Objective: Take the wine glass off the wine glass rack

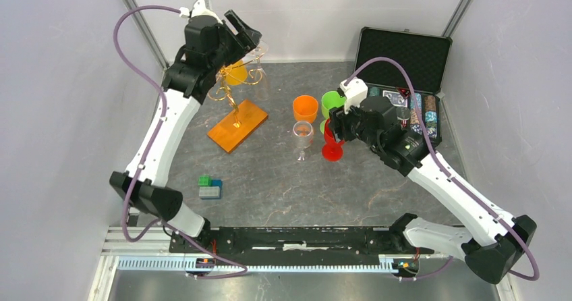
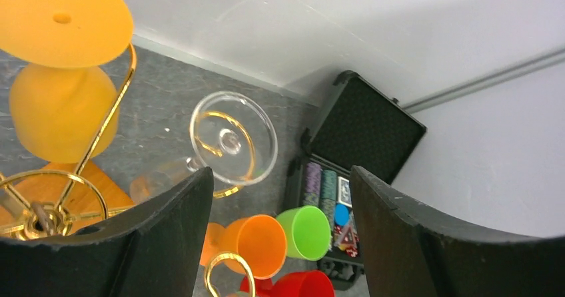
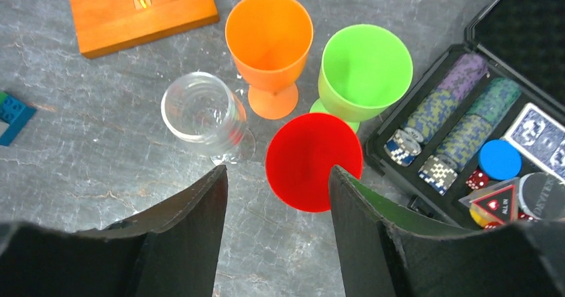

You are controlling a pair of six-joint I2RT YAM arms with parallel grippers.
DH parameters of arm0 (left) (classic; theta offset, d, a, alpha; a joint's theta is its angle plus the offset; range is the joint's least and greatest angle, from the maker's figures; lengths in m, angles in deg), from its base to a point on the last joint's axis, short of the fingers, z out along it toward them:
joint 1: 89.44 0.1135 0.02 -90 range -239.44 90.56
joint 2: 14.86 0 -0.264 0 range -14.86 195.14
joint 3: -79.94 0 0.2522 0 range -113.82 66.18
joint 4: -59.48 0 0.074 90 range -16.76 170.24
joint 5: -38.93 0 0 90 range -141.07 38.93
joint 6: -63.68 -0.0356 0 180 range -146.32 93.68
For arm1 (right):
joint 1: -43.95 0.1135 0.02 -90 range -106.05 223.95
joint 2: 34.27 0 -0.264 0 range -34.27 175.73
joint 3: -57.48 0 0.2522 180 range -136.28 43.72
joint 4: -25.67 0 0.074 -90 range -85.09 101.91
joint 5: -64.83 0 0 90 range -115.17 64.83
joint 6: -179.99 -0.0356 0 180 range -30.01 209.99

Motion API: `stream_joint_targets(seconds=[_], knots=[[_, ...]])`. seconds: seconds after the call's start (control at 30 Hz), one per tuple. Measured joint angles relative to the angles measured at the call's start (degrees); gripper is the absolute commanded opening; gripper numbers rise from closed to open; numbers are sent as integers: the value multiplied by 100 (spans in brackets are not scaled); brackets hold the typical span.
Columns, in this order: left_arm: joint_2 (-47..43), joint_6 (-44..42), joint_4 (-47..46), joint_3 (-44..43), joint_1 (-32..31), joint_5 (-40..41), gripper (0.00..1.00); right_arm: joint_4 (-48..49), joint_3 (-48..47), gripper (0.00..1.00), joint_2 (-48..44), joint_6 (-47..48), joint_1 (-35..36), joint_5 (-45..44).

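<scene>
The gold wire wine glass rack [image 1: 229, 90] stands on its orange base [image 1: 237, 125] at the back left. A yellow-orange wine glass [image 2: 58, 107] and a clear wine glass [image 2: 232, 144] hang upside down from its scroll arms [image 2: 100, 134]. My left gripper [image 2: 280, 174] is open and empty, high beside the rack top, with the clear glass's foot just off its left finger [image 2: 176, 230]. It also shows in the top view [image 1: 249, 38]. My right gripper [image 3: 278, 172] is open and empty above a red glass [image 3: 313, 157] standing on the table.
An orange glass [image 3: 270, 34], a green glass [image 3: 365, 64] and a clear glass [image 3: 200, 114] stand on the table mid-right. An open black case of poker chips [image 1: 405, 51] is at the back right. Toy bricks [image 1: 210, 187] lie front left.
</scene>
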Motion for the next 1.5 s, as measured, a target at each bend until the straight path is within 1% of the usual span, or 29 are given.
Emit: stream_joint_targets(seconds=[0.07,0.27,0.5,0.6,0.73,0.97,1.1,1.27,1.4,1.5], knots=[[271,-13,162,-229,-2,168,73,20,131,62,-7,-44,0,9],[831,-153,566,-772,0,511,67,92,350,62,-111,-94,0,48],[1054,-181,822,-931,4,623,63,264,350,61,-186,-92,0,48],[1093,-179,833,-933,17,610,57,295,356,61,-186,-92,0,48],[1180,-166,859,-979,85,487,49,348,382,61,-186,-92,0,48],[1287,-44,909,-992,313,125,46,376,455,60,-186,-92,-2,48],[1292,109,855,-935,463,-223,33,407,520,59,-205,-92,-2,46],[1292,286,605,-675,619,-581,30,422,592,59,-227,-98,-4,46],[1259,363,514,-603,667,-750,22,431,605,59,-227,-103,-2,46],[1231,367,479,-564,682,-785,20,470,616,59,-229,-109,-4,48]])
